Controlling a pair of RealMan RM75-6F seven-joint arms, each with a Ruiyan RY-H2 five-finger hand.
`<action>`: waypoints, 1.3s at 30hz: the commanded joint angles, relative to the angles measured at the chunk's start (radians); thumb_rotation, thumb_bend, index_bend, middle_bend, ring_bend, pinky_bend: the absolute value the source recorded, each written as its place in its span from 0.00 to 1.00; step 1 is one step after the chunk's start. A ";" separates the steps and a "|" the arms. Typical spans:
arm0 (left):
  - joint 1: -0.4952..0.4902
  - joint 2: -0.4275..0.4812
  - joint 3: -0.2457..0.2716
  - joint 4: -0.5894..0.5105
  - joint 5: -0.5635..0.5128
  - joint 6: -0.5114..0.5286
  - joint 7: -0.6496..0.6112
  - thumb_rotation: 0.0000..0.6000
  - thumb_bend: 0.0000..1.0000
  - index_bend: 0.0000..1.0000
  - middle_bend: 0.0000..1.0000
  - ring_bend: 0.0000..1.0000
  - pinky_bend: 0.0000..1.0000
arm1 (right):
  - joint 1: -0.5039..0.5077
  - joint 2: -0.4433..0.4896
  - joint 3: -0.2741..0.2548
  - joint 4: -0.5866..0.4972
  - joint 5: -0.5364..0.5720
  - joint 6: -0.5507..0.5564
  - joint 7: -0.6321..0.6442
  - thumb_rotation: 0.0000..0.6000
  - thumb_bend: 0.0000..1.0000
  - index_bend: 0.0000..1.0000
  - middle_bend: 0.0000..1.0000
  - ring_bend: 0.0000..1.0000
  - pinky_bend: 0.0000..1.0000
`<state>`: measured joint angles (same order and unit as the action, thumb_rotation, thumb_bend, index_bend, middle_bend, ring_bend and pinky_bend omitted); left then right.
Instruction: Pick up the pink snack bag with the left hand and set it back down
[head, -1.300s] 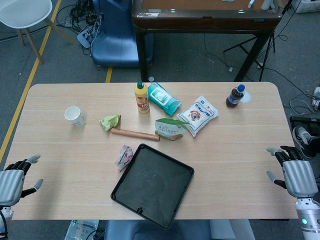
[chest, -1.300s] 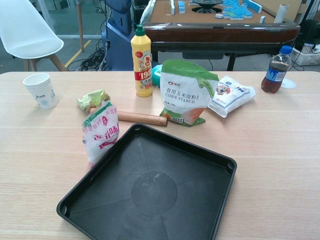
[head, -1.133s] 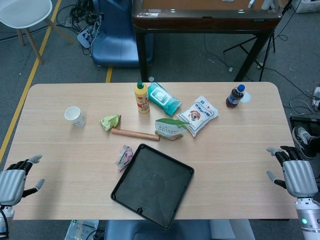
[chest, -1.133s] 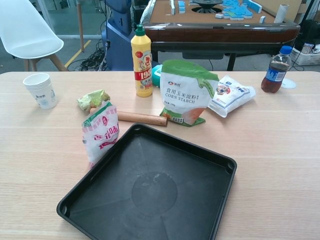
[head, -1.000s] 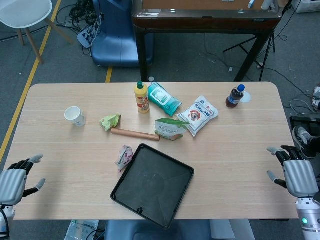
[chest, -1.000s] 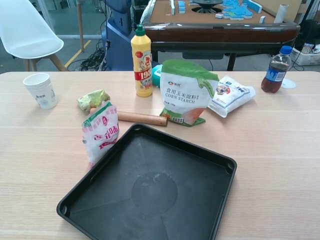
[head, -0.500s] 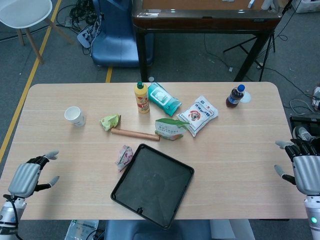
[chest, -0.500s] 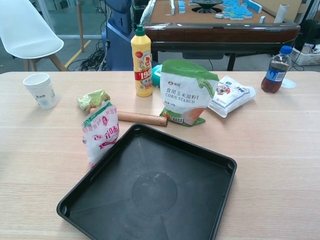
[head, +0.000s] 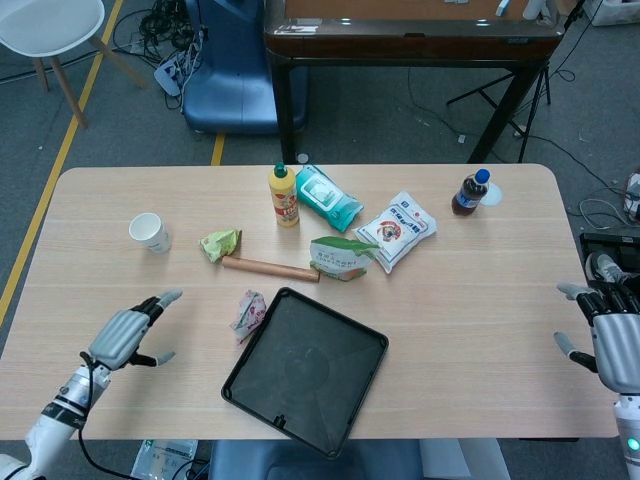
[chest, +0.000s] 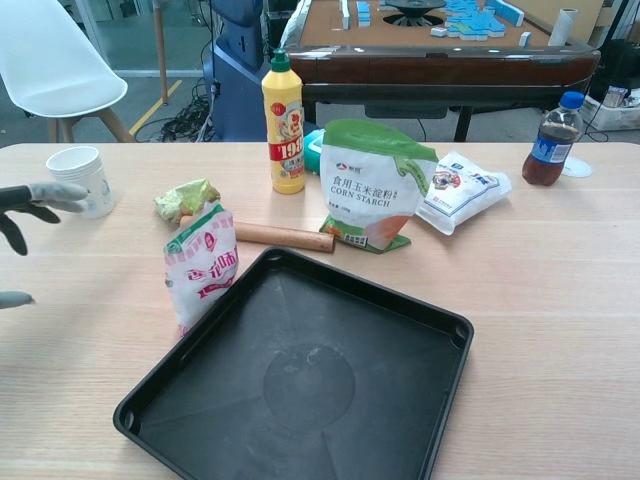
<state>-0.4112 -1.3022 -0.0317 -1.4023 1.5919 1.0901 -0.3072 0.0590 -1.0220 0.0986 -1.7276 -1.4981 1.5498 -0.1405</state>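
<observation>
The pink snack bag (head: 247, 313) (chest: 201, 267) stands upright on the table, leaning against the left edge of the black tray (head: 305, 368) (chest: 300, 380). My left hand (head: 126, 336) hovers over the table to the left of the bag, apart from it, fingers spread and holding nothing; only its fingertips (chest: 40, 196) show at the left edge of the chest view. My right hand (head: 610, 340) stays off the table's right edge, fingers apart and holding nothing; the chest view does not show it.
Behind the bag lie a wooden rolling pin (head: 270, 268) and a crumpled green wrapper (head: 220, 243). A paper cup (head: 149, 232) stands far left. A yellow bottle (head: 284, 195), corn starch bag (head: 342, 257), wipes pack (head: 327, 198), white bag (head: 397, 229) and cola bottle (head: 470, 192) sit farther back.
My left hand has moved in from the table's left edge toward the pink bag and now shows in the chest view. The right hand drifted slightly right. The bag has not moved.
</observation>
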 joint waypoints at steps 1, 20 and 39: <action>-0.043 -0.050 -0.007 0.044 -0.010 -0.044 -0.015 1.00 0.19 0.00 0.05 0.10 0.27 | -0.002 0.000 -0.001 0.000 0.002 0.001 0.000 1.00 0.20 0.29 0.38 0.21 0.19; -0.184 -0.257 -0.022 0.237 -0.036 -0.141 -0.075 1.00 0.19 0.00 0.04 0.11 0.27 | -0.022 -0.003 -0.004 0.013 0.029 0.004 0.012 1.00 0.20 0.29 0.38 0.21 0.19; -0.239 -0.377 -0.029 0.350 -0.074 -0.150 -0.107 1.00 0.19 0.09 0.13 0.22 0.35 | -0.037 -0.008 -0.005 0.036 0.053 0.002 0.036 1.00 0.20 0.29 0.38 0.21 0.21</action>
<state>-0.6478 -1.6764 -0.0604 -1.0544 1.5198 0.9405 -0.4132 0.0224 -1.0292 0.0941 -1.6920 -1.4458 1.5517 -0.1047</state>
